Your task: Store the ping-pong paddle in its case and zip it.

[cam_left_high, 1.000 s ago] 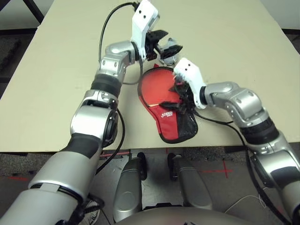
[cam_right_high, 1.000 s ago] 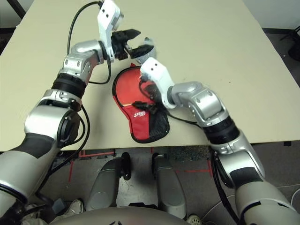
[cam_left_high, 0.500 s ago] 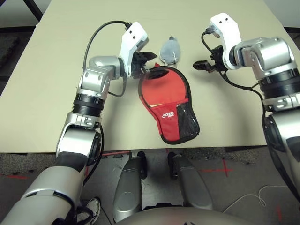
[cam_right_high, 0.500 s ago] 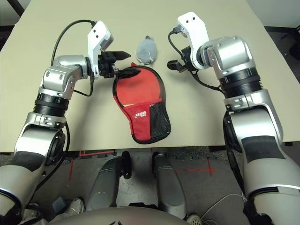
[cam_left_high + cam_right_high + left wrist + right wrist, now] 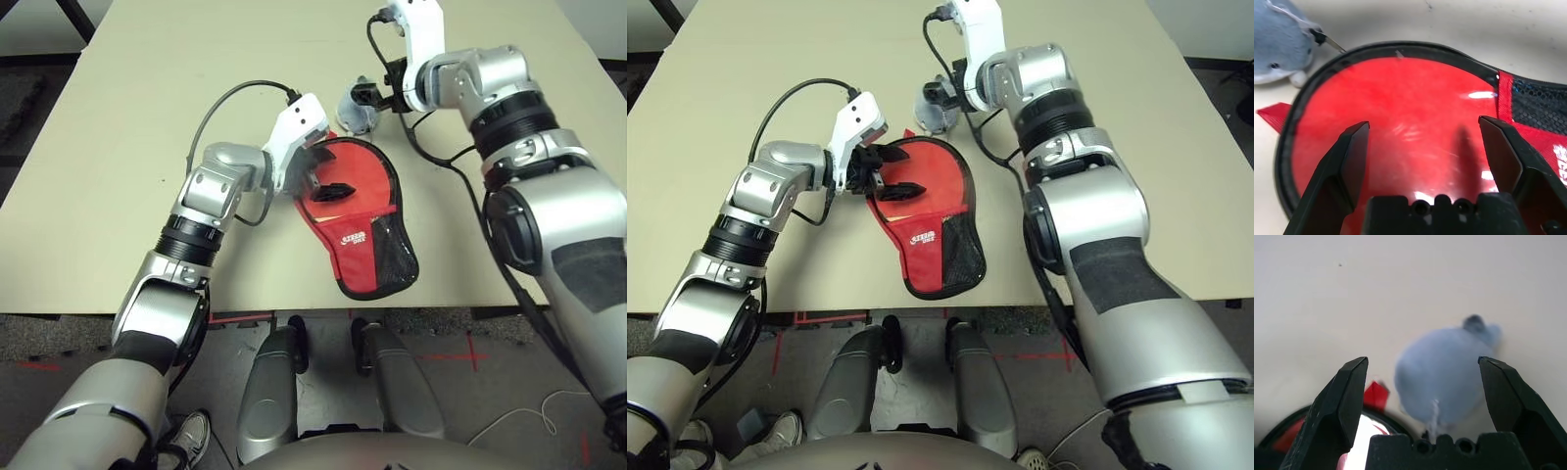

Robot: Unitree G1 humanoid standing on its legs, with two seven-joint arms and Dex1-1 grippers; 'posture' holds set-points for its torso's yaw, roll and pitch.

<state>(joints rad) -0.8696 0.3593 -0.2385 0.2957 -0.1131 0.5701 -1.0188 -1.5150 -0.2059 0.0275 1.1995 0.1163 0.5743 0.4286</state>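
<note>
Left eye view shows the case (image 5: 358,220) lying flat on the counter (image 5: 118,166), near its front edge, with a white logo on the red fabric that is too small to read. The left end effector (image 5: 328,176) hovers over the round left part of the case, fingers spread apart and empty. Left wrist view shows a glossy red surface under these fingers. The right end effector (image 5: 364,95), also wide open, is at the grey plush toy (image 5: 1442,377), just beyond the case.
</note>
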